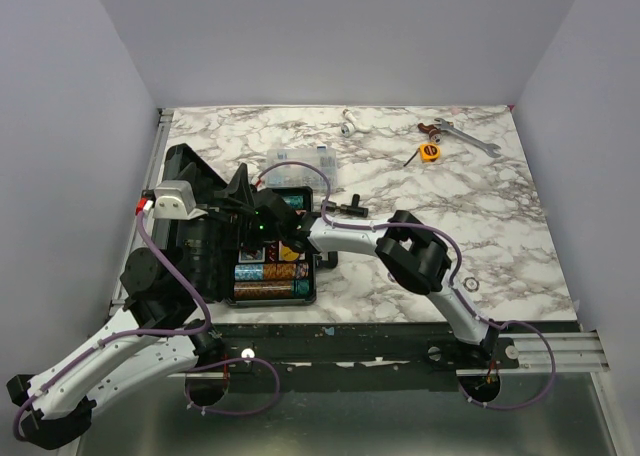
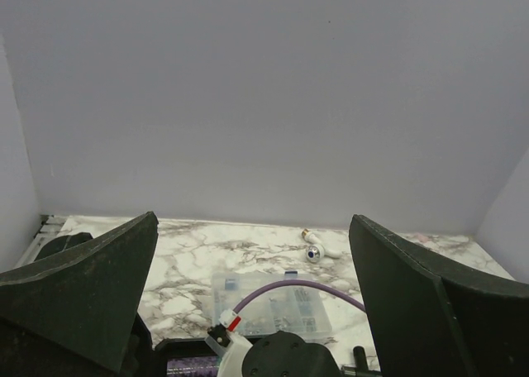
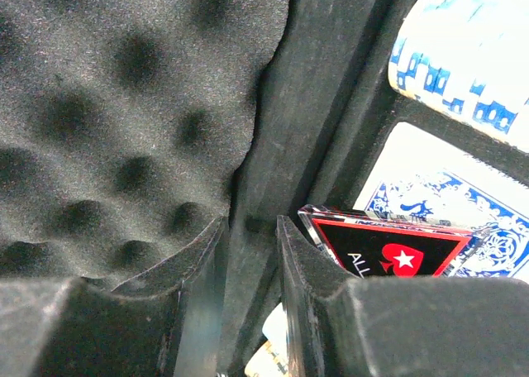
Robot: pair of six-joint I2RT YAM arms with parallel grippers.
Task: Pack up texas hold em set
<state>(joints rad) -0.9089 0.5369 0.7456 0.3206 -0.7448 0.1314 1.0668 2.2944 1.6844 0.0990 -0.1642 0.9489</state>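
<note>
The black poker case (image 1: pixel 318 276) lies open at the left of the table, its foam-lined lid (image 3: pixel 99 104) raised on the left. Rows of chips (image 1: pixel 270 273) fill the near part. My right gripper (image 1: pixel 272 214) reaches into the case. In the right wrist view it (image 3: pixel 250 228) is closed to a narrow gap around the black rim (image 3: pixel 306 104) beside the foam. A black and red "ALL IN" button (image 3: pixel 388 249), a blue card deck (image 3: pixel 446 195) and blue-white chips (image 3: pixel 463 54) lie just right of it. My left gripper (image 1: pixel 215 184) hovers over the lid, wide open and empty (image 2: pixel 254 220).
A clear plastic compartment box (image 1: pixel 300 166) stands just behind the case, also in the left wrist view (image 2: pixel 281 298). A white metal fitting (image 1: pixel 347 126), a yellow tape measure (image 1: pixel 429 153) and a wrench (image 1: pixel 465 136) lie at the back. A small ring (image 1: pixel 470 284) lies at the near right.
</note>
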